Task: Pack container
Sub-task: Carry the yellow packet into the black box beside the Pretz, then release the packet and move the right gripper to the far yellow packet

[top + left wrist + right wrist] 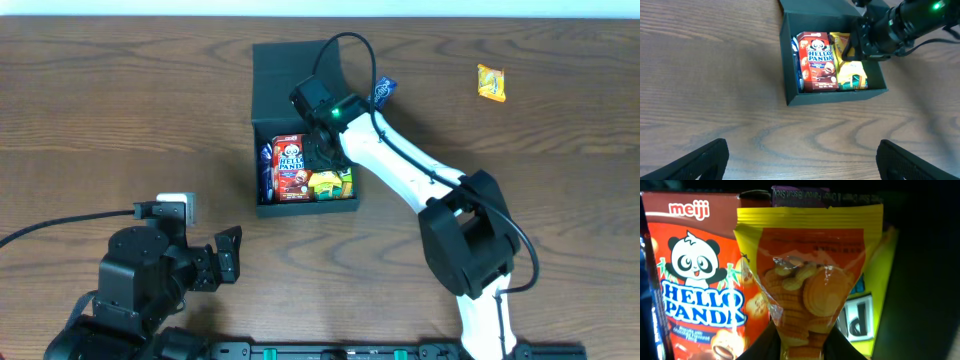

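The dark square container (262,120) stands open at the table's middle, its flap lid folded back. Inside lie a red Hello Panda box (290,165), a yellow-green packet (333,186) and a blue packet at the left wall. My right gripper (322,150) is down inside the container, shut on a yellow-orange cracker packet (810,280), held beside the Hello Panda box (690,290). The container also shows in the left wrist view (790,75). My left gripper (800,160) is open and empty over bare table in front of the container.
A yellow snack packet (491,83) lies at the back right. A blue packet (384,91) lies just behind the right arm, right of the lid. Cables run along the left front of the table.
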`<state>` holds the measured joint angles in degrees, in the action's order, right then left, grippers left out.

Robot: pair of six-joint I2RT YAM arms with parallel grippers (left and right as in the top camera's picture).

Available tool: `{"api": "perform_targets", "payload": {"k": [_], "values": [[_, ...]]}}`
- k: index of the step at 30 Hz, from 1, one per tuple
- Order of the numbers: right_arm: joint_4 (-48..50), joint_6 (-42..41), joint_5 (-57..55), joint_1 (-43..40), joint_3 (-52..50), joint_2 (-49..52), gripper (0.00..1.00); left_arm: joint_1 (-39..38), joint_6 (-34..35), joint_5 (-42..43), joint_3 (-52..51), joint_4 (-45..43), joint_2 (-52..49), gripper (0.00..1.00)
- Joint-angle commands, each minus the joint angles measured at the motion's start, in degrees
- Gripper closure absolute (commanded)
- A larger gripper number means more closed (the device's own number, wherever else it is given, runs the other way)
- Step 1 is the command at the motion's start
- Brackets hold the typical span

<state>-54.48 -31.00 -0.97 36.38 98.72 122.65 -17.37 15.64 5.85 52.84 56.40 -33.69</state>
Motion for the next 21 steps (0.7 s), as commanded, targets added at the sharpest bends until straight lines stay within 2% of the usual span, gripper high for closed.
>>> {"api": "perform_targets", "payload": {"k": [1,10,13,15,21], "values": [[-1.68,-0.02,-1.03,-1.14,3.06,0.24,0.79,-0.02,-0.39,-0.04,0.2,0.0,0.07,0.05],[-4.96,1.46,-6.01,-1.49,3.63,0.24,0.79,-0.02,-0.39,-0.04,0.2,0.0,0.09,0.05],[-5.16,1.95,-6.34,-1.49,3.63,0.24,0.73,-0.02,-0.39,-0.04,0.2,0.0,0.07,0.05],[-5.16,1.97,-6.34,-1.49,3.63,0.24,0.61,-0.02,-0.39,-0.04,0.2,0.0,0.07,0.05],[-5.14,1.95,-6.34,-1.49,3.76,0.13,0.51,-0.02,-0.39,-0.04,0.2,0.0,0.09,0.05]]}}
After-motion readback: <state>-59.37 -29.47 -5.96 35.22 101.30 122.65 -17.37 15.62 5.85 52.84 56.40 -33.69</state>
